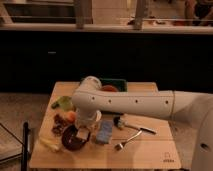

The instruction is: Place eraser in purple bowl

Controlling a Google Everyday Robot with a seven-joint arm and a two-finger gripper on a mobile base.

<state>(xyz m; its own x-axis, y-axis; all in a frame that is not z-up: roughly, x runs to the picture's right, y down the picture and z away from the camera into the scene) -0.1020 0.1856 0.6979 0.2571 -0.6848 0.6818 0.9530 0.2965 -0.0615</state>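
The purple bowl [73, 141], dark and round, sits near the table's front left. The eraser [82, 134], a small pale tan block, is over the bowl's right rim, right under my gripper [85, 127]. The gripper hangs down from the white arm [125, 102], which reaches in from the right across the table. I cannot tell whether the eraser rests in the bowl or is held just above it.
A blue-grey pad [104, 132] lies just right of the bowl. A fork [127, 140] and a dark-handled tool [134, 126] lie further right. A green tray [116, 84] stands at the back. Green, orange and brown items [65, 112] crowd the left edge. A yellowish item [49, 144] lies front left.
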